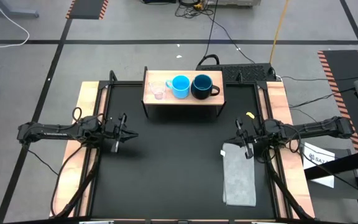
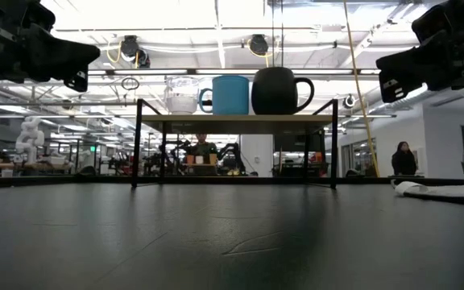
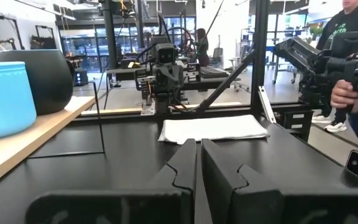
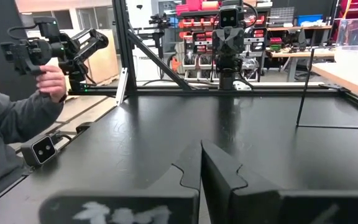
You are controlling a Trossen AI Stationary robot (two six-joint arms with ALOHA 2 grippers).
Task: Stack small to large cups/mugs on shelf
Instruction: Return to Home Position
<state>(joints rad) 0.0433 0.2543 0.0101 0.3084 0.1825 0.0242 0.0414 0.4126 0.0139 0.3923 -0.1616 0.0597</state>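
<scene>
Left gripper (image 3: 197, 167): fingers pressed together, nothing btwn them, hanging over the table (image 1: 173, 180) at its left side. Right gripper (image 4: 201, 167): likewise closed & empty, at the right side, just beside the grey cloth (image 1: 239, 174). Both are well apart from the shelf (image 1: 182, 101) at the table's back. On its wooden top, in a row: clear cup (image 1: 158, 90), light-blue mug (image 1: 180, 86) in the middle, navy mug (image 1: 202, 86) w/ handle pointing right. Blue & navy sit v. close; can't tell if touching. The clear cup is faint from above, plainer in low view. Left wrist view cuts off the blue mug. A person's hand (image 3: 347, 96) grips a dark device, body mostly out of frame.
</scene>
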